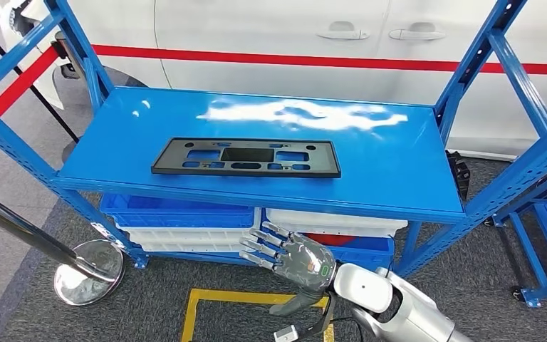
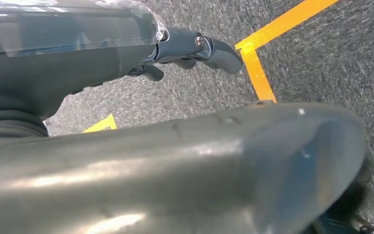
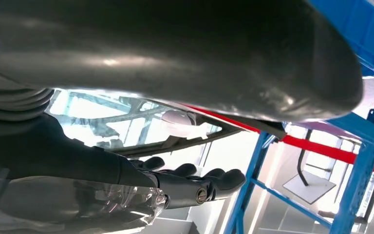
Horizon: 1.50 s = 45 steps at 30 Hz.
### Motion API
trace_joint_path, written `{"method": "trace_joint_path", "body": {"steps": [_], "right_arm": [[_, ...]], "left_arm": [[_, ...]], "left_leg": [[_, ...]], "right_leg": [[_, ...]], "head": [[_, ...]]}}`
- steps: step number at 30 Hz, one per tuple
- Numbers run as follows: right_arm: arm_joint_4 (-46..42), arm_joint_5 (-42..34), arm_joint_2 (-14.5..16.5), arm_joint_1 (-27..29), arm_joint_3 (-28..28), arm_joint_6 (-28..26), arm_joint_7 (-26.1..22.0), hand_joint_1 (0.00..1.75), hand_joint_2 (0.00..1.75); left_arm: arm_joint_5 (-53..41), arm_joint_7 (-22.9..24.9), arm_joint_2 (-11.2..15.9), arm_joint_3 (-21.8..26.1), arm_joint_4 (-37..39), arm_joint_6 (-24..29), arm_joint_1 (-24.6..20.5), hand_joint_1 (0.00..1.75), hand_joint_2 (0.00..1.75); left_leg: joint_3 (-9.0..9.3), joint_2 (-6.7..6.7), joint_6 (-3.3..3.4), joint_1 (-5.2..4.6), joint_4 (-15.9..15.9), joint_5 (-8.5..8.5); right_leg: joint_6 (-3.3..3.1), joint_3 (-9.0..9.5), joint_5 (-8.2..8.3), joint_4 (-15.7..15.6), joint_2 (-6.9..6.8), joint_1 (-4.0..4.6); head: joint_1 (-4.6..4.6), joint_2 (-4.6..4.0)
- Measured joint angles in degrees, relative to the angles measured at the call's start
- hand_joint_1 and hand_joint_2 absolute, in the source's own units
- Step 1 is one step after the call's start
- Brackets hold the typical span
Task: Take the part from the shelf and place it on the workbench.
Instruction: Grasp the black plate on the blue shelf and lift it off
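Looking down from the head view, the black part (image 1: pixel 246 158), a flat rectangular frame with cut-outs, lies flat on the top board of the blue shelf (image 1: pixel 399 167), near its front edge and left of centre. Below that board, blue bins (image 1: pixel 178 211) and a white bin (image 1: pixel 335 222) sit on the lower level. The right hand (image 1: pixel 288 258) hovers in front of the shelf, lower than the top board and well apart from the part, its fingers spread and holding nothing. A white car (image 1: pixel 271 43) with a red barrier belt in front of it stands behind the shelf, and a chrome post base (image 1: pixel 89 272) rests on the grey carpet at the left beside yellow floor tape (image 1: pixel 206 299). From the left wrist view, the left hand (image 2: pixel 185 51) hangs over the carpet and yellow tape (image 2: pixel 258 73), fingers extended with nothing in them. From the right wrist view, the right hand (image 3: pixel 185 183) stretches out empty, its fingers (image 3: pixel 224 179) extended beside a blue shelf post (image 3: pixel 365 161).
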Motion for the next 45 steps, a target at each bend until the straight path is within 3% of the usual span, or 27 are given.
{"method": "trace_joint_path", "body": {"steps": [1, 2, 3, 5, 6, 8, 11, 13, 15, 16, 17, 18, 20, 21, 22, 24, 27, 28, 30, 32, 33, 34, 36, 38, 40, 43, 45], "right_arm": [[0.0, 0.0, 0.0, 0.0, 0.0, 0.0, 0.0, 0.0, 0.0], [0.0, -0.1, 0.0, 0.0, 0.1, 0.0, 0.0, 0.0, 0.0], [0.0, -0.1, 0.0, 0.0, 0.1, 0.0, 0.0, 0.0, 0.0], [0.0, -0.2, 0.0, -0.1, 0.1, -0.1, -0.1, 0.0, 0.0], [0.1, -0.3, 0.0, -0.2, 0.1, -0.2, -0.1, 0.0, 0.0], [0.1, -0.4, 0.0, -0.5, 0.1, -0.2, -0.2, 0.0, 0.0], [0.1, -0.8, 0.0, -0.9, 0.1, -0.2, -0.1, 0.0, 0.0], [0.2, -1.1, 0.1, -1.3, 0.1, -0.2, 0.0, 0.0, 0.0], [0.3, -1.4, 0.4, -1.5, 0.0, 0.0, 0.1, 0.0, 0.0], [0.5, -1.6, 0.5, -1.6, 0.0, 0.2, 0.1, 0.0, 0.0], [0.7, -1.9, 0.6, -1.9, 0.0, 0.4, 0.2, 0.0, 0.0], [0.9, -2.3, 0.6, -2.4, -0.1, 0.6, 0.2, 0.0, 0.0], [1.4, -3.3, 0.6, -4.4, -0.5, 1.1, 0.2, 0.0, 0.0], [1.8, -4.0, 0.7, -5.9, -0.8, 1.4, 0.2, 0.0, 0.0], [2.3, -4.7, 0.7, -7.6, -1.1, 1.8, 0.2, 0.0, 0.0], [3.6, -6.0, 0.8, -11.3, -1.6, 2.8, 0.4, 0.0, 0.0], [5.3, -7.6, 0.8, -16.2, -2.7, 3.8, 0.9, 0.0, 0.0], [5.9, -8.0, 0.7, -17.5, -3.0, 3.9, 1.1, 0.0, 0.0], [7.0, -8.6, 0.4, -19.3, -3.5, 4.0, 1.3, 0.0, 0.0], [8.3, -9.3, 0.3, -20.3, -4.0, 4.0, 1.5, 0.0, 0.0], [9.0, -9.7, 0.3, -20.6, -4.2, 4.1, 1.4, 0.0, 0.0], [9.7, -10.2, 0.3, -21.1, -4.4, 4.1, 1.1, 0.0, 0.0], [11.4, -10.7, 0.3, -22.2, -4.5, 4.2, 0.3, 0.0, 0.0], [13.5, -10.9, 0.3, -23.1, -4.2, 4.2, -0.2, 0.0, 0.87], [15.5, -10.9, 0.3, -23.4, -3.6, 4.1, -0.3, 0.0, 1.75], [17.7, -10.8, 0.7, -23.7, -2.9, 4.1, -0.3, 0.0, 1.75], [18.9, -10.8, 1.5, -23.8, -2.6, 4.0, -0.3, 0.0, 1.75]], "left_arm": [[0.0, 0.0, 0.0, 0.0, 0.0, 0.0, 0.1, 0.0, 0.0], [0.0, 0.0, 0.0, 0.0, 0.0, 0.1, 0.2, 0.0, 0.0], [0.0, 0.0, 0.1, 0.0, 0.0, 0.1, 0.2, 0.0, 0.0], [0.0, 0.0, 0.1, 0.0, 0.0, 0.2, 0.3, 0.0, 0.0], [0.0, 0.0, 0.1, 0.0, 0.0, 0.2, 0.3, 0.0, 0.0], [0.0, 0.2, 0.1, 0.0, 0.0, 0.3, 0.3, 0.0, 0.0], [0.0, 0.4, 0.1, 0.0, 0.0, 0.1, 0.2, 0.0, 0.0], [-0.2, 0.3, 0.1, 0.0, 0.0, -0.1, 0.0, 0.0, 0.0], [-0.4, 0.3, 0.1, 0.0, 0.0, -0.4, -0.3, 0.0, 0.0], [-0.5, 0.2, 0.1, -0.1, 0.0, -0.5, -0.3, 0.0, 0.0], [-0.5, 0.2, 0.1, -0.1, 0.0, -0.7, -0.4, 0.0, 0.0], [-0.5, 0.2, 0.1, -0.1, 0.0, -0.8, -0.4, 0.0, 0.0], [-0.5, 0.0, 0.0, -0.1, 0.0, -0.9, -0.4, 0.0, 0.0], [-0.4, 0.0, 0.0, -0.1, 0.0, -0.9, -0.5, 0.0, 0.0], [-0.3, -0.1, -0.1, -0.1, 0.1, -0.9, -0.6, 0.0, 0.0], [0.0, -0.3, -0.1, -0.1, 0.1, -0.9, -0.7, 0.0, 0.0], [0.4, -0.7, -0.1, -0.1, 0.1, -0.9, -0.7, 0.0, 0.0], [0.4, -0.8, -0.1, -0.1, 0.1, -0.9, -0.7, 0.0, 0.0], [0.5, -0.8, -0.1, -0.1, 0.1, -0.9, -0.6, 0.0, 0.0], [0.8, -0.9, -0.1, 0.0, 0.1, -0.9, -0.4, 0.0, 0.0], [1.0, -0.9, 0.0, 0.0, 0.1, -0.9, -0.3, 0.0, 0.0], [1.2, -0.9, 0.0, 0.0, 0.1, -0.9, -0.3, 0.0, 0.0], [1.5, -1.0, 0.0, 0.1, 0.1, -0.9, -0.2, 0.0, 0.0], [1.7, -1.2, 0.0, 0.2, 0.1, -0.8, -0.2, 0.0, 0.0], [1.7, -1.4, 0.1, 0.3, 0.2, -0.8, -0.2, 0.0, 0.0], [1.7, -1.7, 0.1, 0.3, 0.2, -0.8, -0.2, 0.0, 0.0], [1.7, -1.8, 0.1, 0.3, 0.2, -0.8, -0.3, 0.0, 0.0]], "left_leg": [[-2.04, 0.0, -0.12, 0.04, 2.8, -0.33], [-3.06, 0.0, -0.16, 0.06, 3.3, 0.7], [-2.9, 0.01, -0.1, 0.09, 1.5, 2.9], [-0.29, -0.03, 0.24, 0.06, -6.4, 8.35], [1.03, -0.06, 0.52, 0.0, -9.8, 9.91], [2.16, -0.14, 1.16, -0.22, -12.6, 10.35], [2.6, -0.17, 2.24, -0.21, -13.3, 9.96], [3.19, -0.15, 2.93, -0.03, -13.8, 9.76], [3.48, -0.14, 3.34, -0.12, -13.8, 9.41], [3.63, -0.18, 3.43, -0.17, -13.8, 9.22], [3.87, -0.24, 3.47, -0.23, -13.7, 8.98], [4.22, -0.32, 3.45, -0.27, -13.7, 8.7], [5.09, -0.42, 3.27, -0.36, -13.6, 8.08], [5.34, -0.4, 3.09, -0.5, -13.5, 7.79], [5.39, -0.37, 2.88, -0.61, -13.4, 7.6], [5.21, -0.24, 2.36, -0.78, -13.4, 7.47], [4.77, -0.09, 1.44, -0.85, -12.2, 6.51], [3.74, -0.07, 1.09, -0.77, -10.0, 5.28], [-0.17, -0.03, 0.47, -0.38, -2.5, 1.98], [-3.51, -0.01, 0.1, -0.15, 2.8, 0.99], [-3.68, 0.0, 0.04, -0.11, 2.3, 2.21], [-2.69, 0.01, 0.08, -0.09, -0.5, 4.43], [0.64, -0.05, 0.39, -0.11, -8.6, 8.67], [2.35, -0.2, 1.06, -0.22, -12.9, 10.0], [2.38, -0.39, 1.86, -0.31, -13.2, 9.87], [2.8, -0.57, 2.89, -0.07, -13.9, 10.16], [2.93, -0.57, 3.28, -0.05, -14.0, 10.15]], "right_leg": [[0.02, 0.43, -0.39, 0.0, 0.04, 0.0], [0.1, 0.99, -0.82, 0.0, 0.09, -0.01], [0.22, 1.68, -1.31, 0.0, 0.14, -0.03], [0.61, 3.17, -2.45, 0.0, 0.17, 0.02], [0.9, 3.65, -2.93, 0.1, 0.24, 0.13], [1.49, 3.99, -3.46, 0.1, 0.34, 0.34], [2.41, 4.09, -4.2, 0.3, 0.35, 0.1], [2.92, 1.98, -6.31, 4.6, 0.34, -0.06], [3.18, -2.94, -9.04, 12.7, 0.34, -0.09], [3.24, -5.27, -9.49, 15.9, 0.34, -0.09], [3.21, -6.73, -8.8, 17.2, 0.34, -0.08], [3.07, -7.01, -6.85, 16.2, 0.34, -0.07], [2.42, -4.97, -1.31, 9.0, 0.31, 0.07], [2.03, -3.7, 0.63, 5.4, 0.26, 0.24], [1.71, -2.82, 1.5, 2.9, 0.21, 0.41], [1.33, -2.36, 1.27, 1.5, 0.24, 0.66], [0.71, -1.89, 1.36, 0.6, 0.13, 0.06], [0.47, -1.67, 1.39, 0.3, -0.04, -0.12], [0.14, -1.51, 1.25, 0.3, -0.32, -0.02], [0.12, -1.38, 1.06, 0.3, -0.42, 0.06], [0.19, -1.23, 0.92, 0.3, -0.42, 0.06], [0.31, -0.98, 0.74, 0.4, -0.41, 0.05], [0.69, -0.57, 0.29, 0.5, -0.36, 0.17], [1.22, -0.6, 0.07, 0.7, -0.29, 0.4], [1.84, -0.67, 0.06, 0.6, -0.33, 0.45], [2.66, -1.87, -1.9, 3.5, -0.29, 0.17], [2.99, -5.33, -5.08, 10.3, -0.19, 0.03]], "head": [[0.01, 0.0], [0.01, 0.0], [0.0, 0.0], [0.01, 0.0], [0.01, 0.0], [0.01, 0.0], [0.01, 0.0], [0.01, 0.0], [0.01, 0.0], [0.01, 0.0], [0.01, 0.0], [0.01, 0.0], [0.01, 0.0], [0.01, 0.0], [0.01, 0.0], [0.01, 0.0], [0.0, 0.0], [-0.01, 0.0], [-0.01, 0.0], [-0.01, 0.0], [-0.01, 0.0], [-0.01, 0.0], [-0.01, 0.0], [-0.01, 0.0], [-0.01, 0.0], [-0.01, 0.0], [0.0, 0.0]]}}
